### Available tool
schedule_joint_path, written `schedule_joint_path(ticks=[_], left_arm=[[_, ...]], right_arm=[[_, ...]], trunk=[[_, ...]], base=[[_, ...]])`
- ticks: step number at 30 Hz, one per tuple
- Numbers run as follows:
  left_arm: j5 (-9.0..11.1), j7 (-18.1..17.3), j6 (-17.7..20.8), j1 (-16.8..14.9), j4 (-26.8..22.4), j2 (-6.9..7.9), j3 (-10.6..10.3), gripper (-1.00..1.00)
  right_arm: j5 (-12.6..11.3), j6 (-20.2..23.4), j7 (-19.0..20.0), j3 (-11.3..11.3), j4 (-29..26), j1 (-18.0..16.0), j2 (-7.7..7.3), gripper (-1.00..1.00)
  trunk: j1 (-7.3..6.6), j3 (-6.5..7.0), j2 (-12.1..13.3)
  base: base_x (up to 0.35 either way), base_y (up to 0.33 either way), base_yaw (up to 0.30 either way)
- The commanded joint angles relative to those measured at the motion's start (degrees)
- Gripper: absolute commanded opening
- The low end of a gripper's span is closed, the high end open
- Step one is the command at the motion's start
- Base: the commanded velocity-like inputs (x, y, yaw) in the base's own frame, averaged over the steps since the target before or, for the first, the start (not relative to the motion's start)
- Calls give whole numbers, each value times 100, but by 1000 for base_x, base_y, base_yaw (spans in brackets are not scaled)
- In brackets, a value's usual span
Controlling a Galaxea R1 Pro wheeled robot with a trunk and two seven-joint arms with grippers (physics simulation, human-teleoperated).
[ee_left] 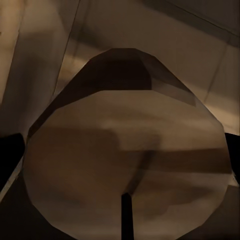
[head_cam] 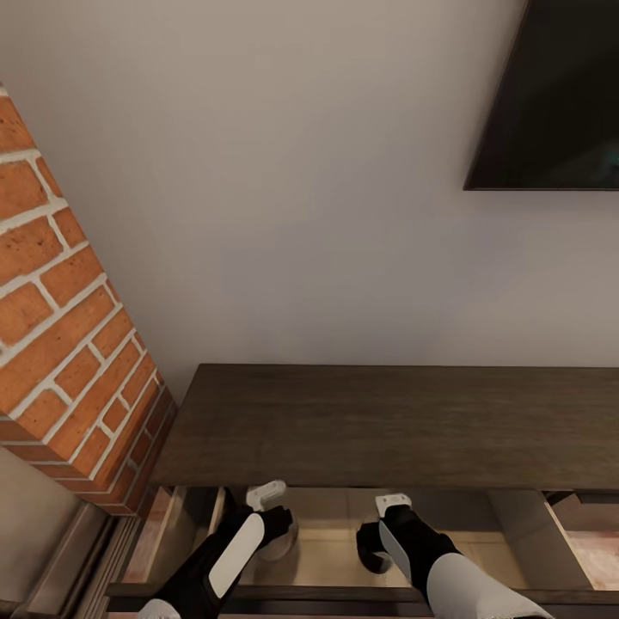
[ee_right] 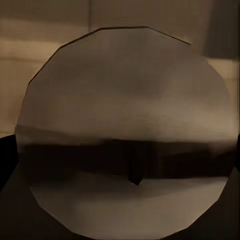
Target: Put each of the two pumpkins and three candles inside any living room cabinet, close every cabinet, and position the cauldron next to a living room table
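We are at the stowing step: both arms reach down into the open, pale-lined drawer (head_cam: 327, 550) of the long, low, dark-brown wooden cabinet (head_cam: 378, 425). Each wrist view looks end-on at a pale, faceted cylindrical candle, one at the left gripper (ee_left: 125, 150), one at the right gripper (ee_right: 125, 135). Dark fingers (ee_left: 10, 155) flank the left candle at both sides; we judge each gripper clamped on its candle. Next, we would lower them to the drawer floor, release, withdraw both arms, then push the drawer shut.

Dark-brown cabinet (head_cam: 387, 421), drawer open, 2 candles (ee_left: 125, 165) inside.
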Motion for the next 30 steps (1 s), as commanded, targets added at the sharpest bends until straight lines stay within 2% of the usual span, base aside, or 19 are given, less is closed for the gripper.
schedule_joint_path(ticks=[1,8,11,15,21,30], left_arm=[[4,37,2,-17,11,-2,-2,-100],[12,195,70,-72,51,-16,-5,-100],[16,206,598,-73,53,-44,-6,-100],[14,203,814,-90,264,-84,-8,-100],[26,198,853,-353,730,-147,-4,-100],[30,193,855,-478,925,-176,-6,-100]], right_arm=[[-4,0,-1,-1,1,-15,-1,-100],[-4,5,-13,-5,8,-86,13,-100],[-13,7,-13,-2,9,-88,26,-100],[-26,12,-13,-3,16,-88,41,-100],[-31,25,-19,-1,53,-96,42,-100],[-39,30,-28,-5,289,-204,43,-100]], trunk=[[0,0,0],[0,0,0],[0,0,0],[0,0,0],[0,0,0],[0,0,0]], base=[[0,0,0],[0,0,0],[0,0,0],[0,0,0],[0,0,0],[0,0,0]])
